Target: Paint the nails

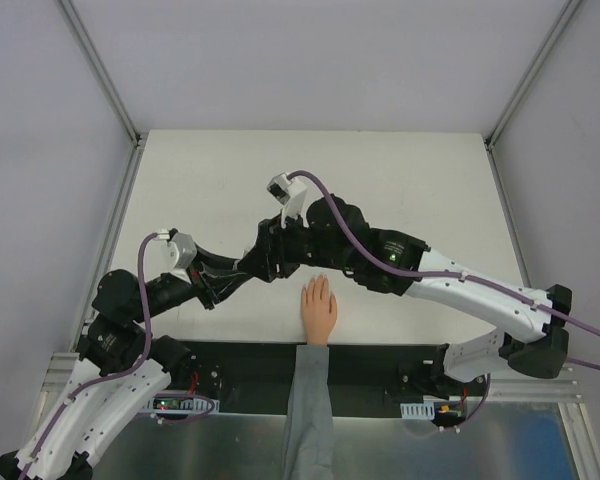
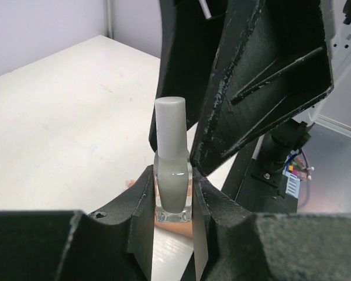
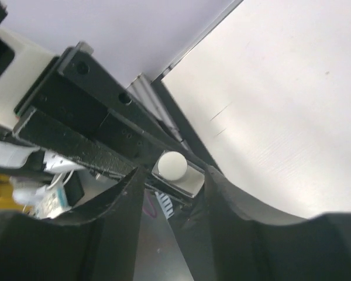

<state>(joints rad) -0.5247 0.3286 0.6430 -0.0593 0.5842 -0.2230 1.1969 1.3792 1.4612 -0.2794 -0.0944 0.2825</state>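
A small peach hand (image 1: pixel 318 308) with a grey sleeve (image 1: pixel 308 410) lies palm down at the table's near edge. Its nails are too small to make out. My left gripper (image 2: pixel 173 196) is shut on a clear nail polish bottle (image 2: pixel 173 186) of grey polish, held upright just left of and above the fingertips. A strip of the hand (image 2: pixel 181 227) shows under the bottle. The bottle's pale cap (image 2: pixel 170 126) also shows in the right wrist view (image 3: pixel 173 165). My right gripper (image 3: pixel 174 182) is open, with one finger on each side of the cap and a gap on both sides. The two grippers meet in the top view, left (image 1: pixel 252 270) and right (image 1: pixel 272 248).
The white table (image 1: pixel 380 180) stretches behind the arms. A black strip (image 1: pixel 380 365) runs along its near edge under the sleeve. Metal frame rails (image 1: pixel 100 70) rise at both back corners. The right arm (image 1: pixel 450 285) crosses the table from the right.
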